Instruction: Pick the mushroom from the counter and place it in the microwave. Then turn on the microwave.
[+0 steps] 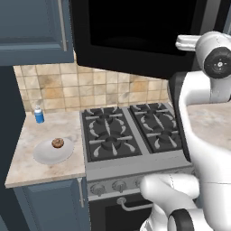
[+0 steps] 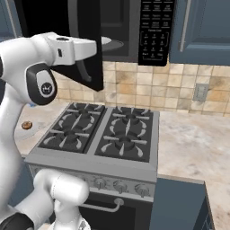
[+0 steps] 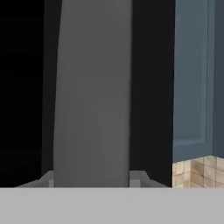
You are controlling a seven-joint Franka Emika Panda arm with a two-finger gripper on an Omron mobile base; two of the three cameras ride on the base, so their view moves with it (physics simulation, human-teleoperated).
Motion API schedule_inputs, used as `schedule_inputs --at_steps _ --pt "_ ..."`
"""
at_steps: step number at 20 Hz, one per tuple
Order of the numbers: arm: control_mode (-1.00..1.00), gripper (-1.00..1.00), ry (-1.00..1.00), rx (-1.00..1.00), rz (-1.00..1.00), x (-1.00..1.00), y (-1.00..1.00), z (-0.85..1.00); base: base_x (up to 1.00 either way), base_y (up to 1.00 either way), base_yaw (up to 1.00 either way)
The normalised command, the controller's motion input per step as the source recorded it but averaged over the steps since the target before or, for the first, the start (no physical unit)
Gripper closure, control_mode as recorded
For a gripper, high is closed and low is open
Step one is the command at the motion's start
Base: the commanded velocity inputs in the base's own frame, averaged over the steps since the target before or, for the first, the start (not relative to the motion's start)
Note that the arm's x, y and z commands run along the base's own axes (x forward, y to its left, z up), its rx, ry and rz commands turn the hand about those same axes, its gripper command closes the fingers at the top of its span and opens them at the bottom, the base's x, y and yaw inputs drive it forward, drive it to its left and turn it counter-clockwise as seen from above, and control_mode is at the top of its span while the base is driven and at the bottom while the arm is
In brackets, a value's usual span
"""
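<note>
The mushroom [image 1: 57, 143] is a small brown lump lying on a white plate [image 1: 43, 155] on the counter [image 1: 27, 169] left of the stove; it also peeks out behind my arm, mushroom [image 2: 27, 125]. The microwave [image 2: 155, 27] hangs above the stove with its black door [image 2: 85, 27] swung open toward me. My gripper [image 2: 92, 47] is up at that door's edge, gripper [image 1: 181, 43]. In the hand view the grey vertical door handle [image 3: 92, 96] fills the space between my fingers, so the gripper is shut on it. The mushroom is far below and to the left of the gripper.
A black gas stove [image 1: 126, 131] with knobs along its front sits under the microwave. A small blue bottle [image 1: 39, 115] stands at the back of the left counter. Dark blue wall cabinets [image 1: 31, 31] [image 2: 202, 31] flank the microwave. More counter [image 2: 193, 143] extends right of the stove.
</note>
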Motion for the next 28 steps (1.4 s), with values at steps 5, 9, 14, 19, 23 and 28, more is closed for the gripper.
schedule_inputs --at_steps 5,9,14,19,23,28 --pt "-1.0 1.0 -0.02 0.0 -0.01 -0.38 0.0 0.0 0.0 0.0 0.0" --pt "-1.0 1.0 -0.01 0.0 -0.01 -0.4 0.0 0.0 0.0 0.0 0.0" --pt "-1.0 1.0 -0.02 0.0 0.0 -0.38 0.0 0.0 0.0 0.0 0.0" --pt "-1.0 1.0 -0.02 0.0 0.0 -0.38 0.0 0.0 0.0 0.0 0.0" --pt "-1.0 1.0 -0.02 0.0 0.0 -0.43 0.0 0.0 0.0 0.0 0.0" --pt "-1.0 1.0 0.02 0.0 -0.04 -0.29 0.07 0.0 0.0 0.0 0.0"
